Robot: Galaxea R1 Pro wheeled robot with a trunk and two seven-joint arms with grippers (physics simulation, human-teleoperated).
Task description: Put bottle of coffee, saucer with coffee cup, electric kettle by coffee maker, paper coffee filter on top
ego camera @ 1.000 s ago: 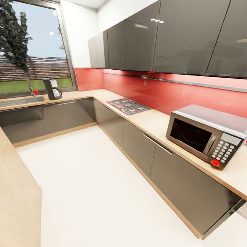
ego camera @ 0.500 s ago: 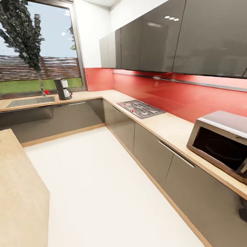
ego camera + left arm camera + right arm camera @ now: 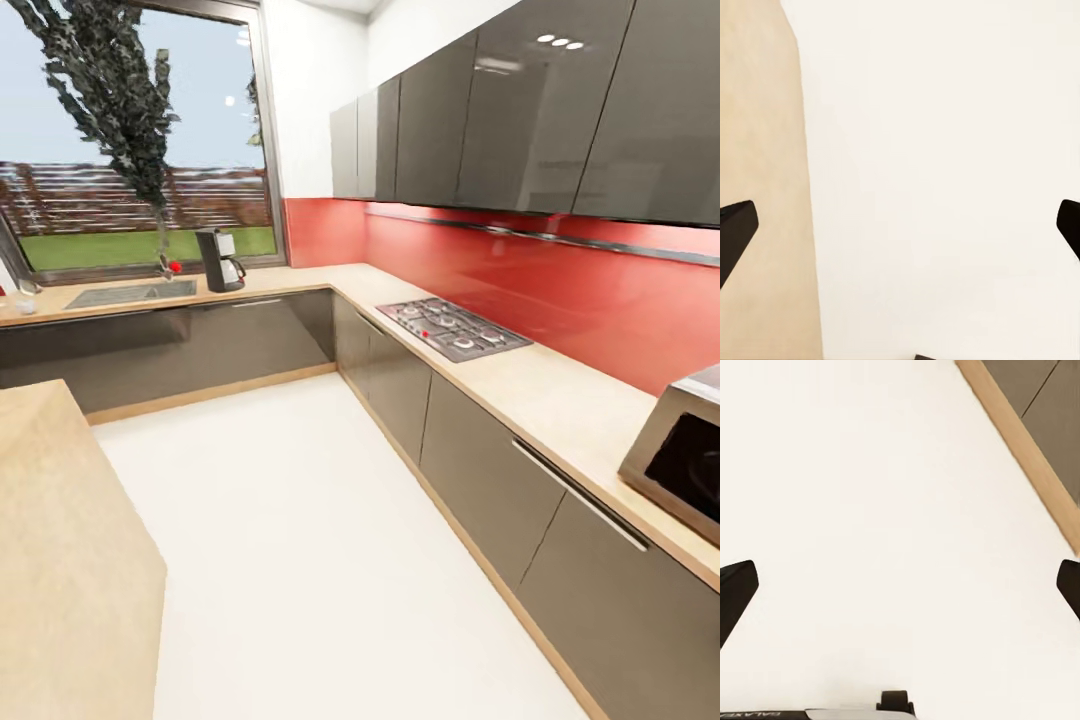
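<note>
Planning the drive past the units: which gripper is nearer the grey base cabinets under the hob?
Right. The right gripper hangs over the floor beside the base cabinets' wooden plinth; the left gripper hangs over the floor beside the opposite beige worktop.

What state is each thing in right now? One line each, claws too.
coffee maker: upright on the kitchen countertop, by the window, nothing on top.
left claw: open, empty, above the floor.
right claw: open, empty, above the floor.
hob: bare, no pots.
microwave: door shut.
upper cabinets: doors shut.
base cabinets: doors shut.
</note>
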